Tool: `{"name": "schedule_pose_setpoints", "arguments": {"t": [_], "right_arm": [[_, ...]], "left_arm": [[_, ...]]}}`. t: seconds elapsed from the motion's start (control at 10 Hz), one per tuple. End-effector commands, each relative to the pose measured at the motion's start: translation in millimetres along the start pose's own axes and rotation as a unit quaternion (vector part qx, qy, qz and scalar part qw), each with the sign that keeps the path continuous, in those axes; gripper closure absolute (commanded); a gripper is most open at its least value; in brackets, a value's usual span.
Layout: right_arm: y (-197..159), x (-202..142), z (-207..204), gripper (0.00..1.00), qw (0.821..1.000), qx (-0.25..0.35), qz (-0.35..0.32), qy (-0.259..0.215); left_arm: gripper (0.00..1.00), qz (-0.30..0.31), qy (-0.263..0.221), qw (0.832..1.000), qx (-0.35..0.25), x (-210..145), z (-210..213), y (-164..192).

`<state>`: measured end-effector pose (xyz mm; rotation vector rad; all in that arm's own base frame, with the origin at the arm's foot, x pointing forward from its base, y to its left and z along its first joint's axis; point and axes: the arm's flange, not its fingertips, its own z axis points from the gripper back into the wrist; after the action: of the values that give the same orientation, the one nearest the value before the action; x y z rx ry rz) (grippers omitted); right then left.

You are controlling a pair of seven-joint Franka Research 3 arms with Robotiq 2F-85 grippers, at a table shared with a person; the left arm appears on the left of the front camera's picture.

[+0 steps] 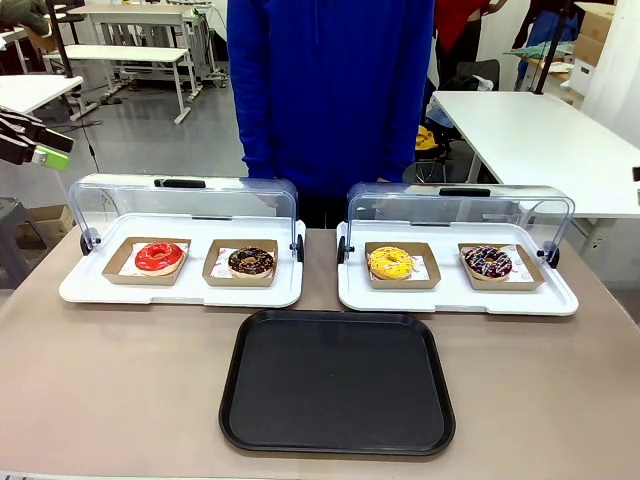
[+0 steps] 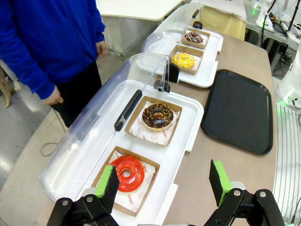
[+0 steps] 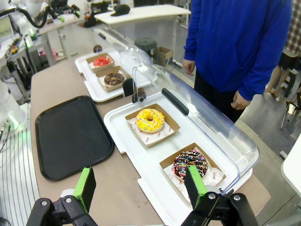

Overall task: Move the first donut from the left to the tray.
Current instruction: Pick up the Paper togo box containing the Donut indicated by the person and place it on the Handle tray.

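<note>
tray [image 1: 337, 385]: front middle of desk [image 1: 120, 400];
leftmost donut [image 1: 159, 256]: in holder [image 1: 120, 272], on left lidded tray [image 1: 180, 293], behind and left of tray;
person [image 1: 330, 90]: behind desk

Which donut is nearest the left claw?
The red-glazed donut, just ahead of the open left claw; the chocolate donut, yellow donut and sprinkled donut lie farther along the row.

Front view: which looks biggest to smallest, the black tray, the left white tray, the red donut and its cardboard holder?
1. Black tray, though it lies nearest the camera, so its lead over the next is unsure.
2. Left white tray.
3. Cardboard holder.
4. Red donut.
</note>
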<state>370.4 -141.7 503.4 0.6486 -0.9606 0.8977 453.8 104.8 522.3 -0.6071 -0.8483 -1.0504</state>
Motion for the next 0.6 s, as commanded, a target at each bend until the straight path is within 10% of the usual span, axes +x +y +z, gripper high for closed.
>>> {"name": "schedule_pose_setpoints", "arguments": {"t": [0.0,0.5], "right_arm": [[-3.1,1.7,-0.7,0.0,1.0,-0.001,0.013,-0.013],[-3.1,1.7,-0.7,0.0,1.0,-0.001,0.013,-0.013]], "left_arm": [[0.0,-0.002,-0.008,1.0,-0.003,1.3,-0.9,-0.1],[0.0,-0.002,-0.008,1.0,-0.003,1.3,-0.9,-0.1]]}}
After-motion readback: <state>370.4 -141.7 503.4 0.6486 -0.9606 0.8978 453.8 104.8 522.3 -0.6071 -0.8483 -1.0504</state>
